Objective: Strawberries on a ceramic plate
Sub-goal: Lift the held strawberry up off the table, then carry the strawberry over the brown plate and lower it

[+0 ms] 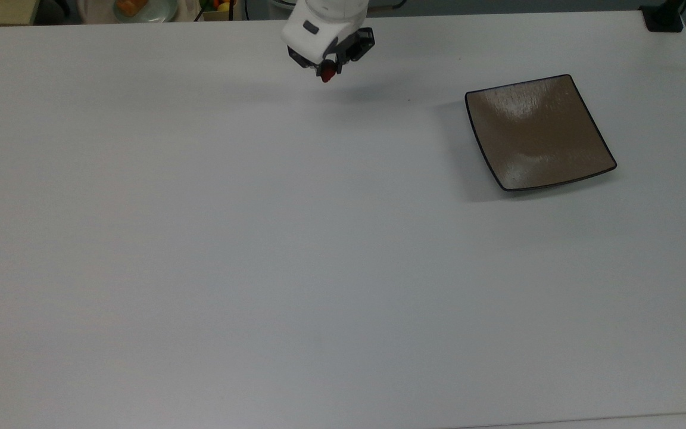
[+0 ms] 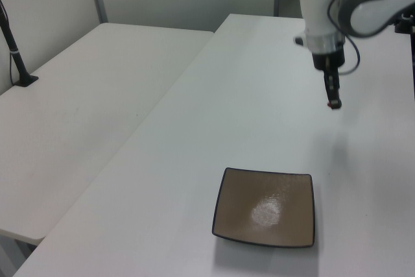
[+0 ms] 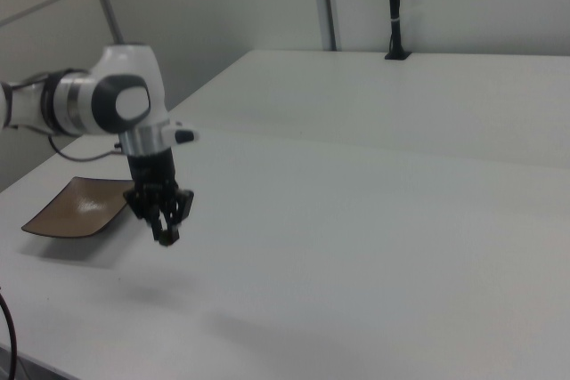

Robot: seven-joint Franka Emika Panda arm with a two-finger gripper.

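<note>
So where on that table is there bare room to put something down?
Nearly everywhere. The white table is bare from the top view's left edge across to the square brown plate, and all along the near side. The plate's own surface is bare too. The one busy spot is the far edge, where the claw holds a strawberry above the table.

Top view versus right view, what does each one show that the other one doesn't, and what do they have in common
Only the top view: the pale round dish with orange food beyond the table's far edge, the red colour of the strawberry, and the whole square outline of the ceramic plate.

Only the right view: the gap between the gripper and the white table, with its shadow below, so it hangs clear of the surface; also the wall panels and a black pole at the back.

Both: the gripper shut on the strawberry, the bare plate apart from it, and the table.
</note>
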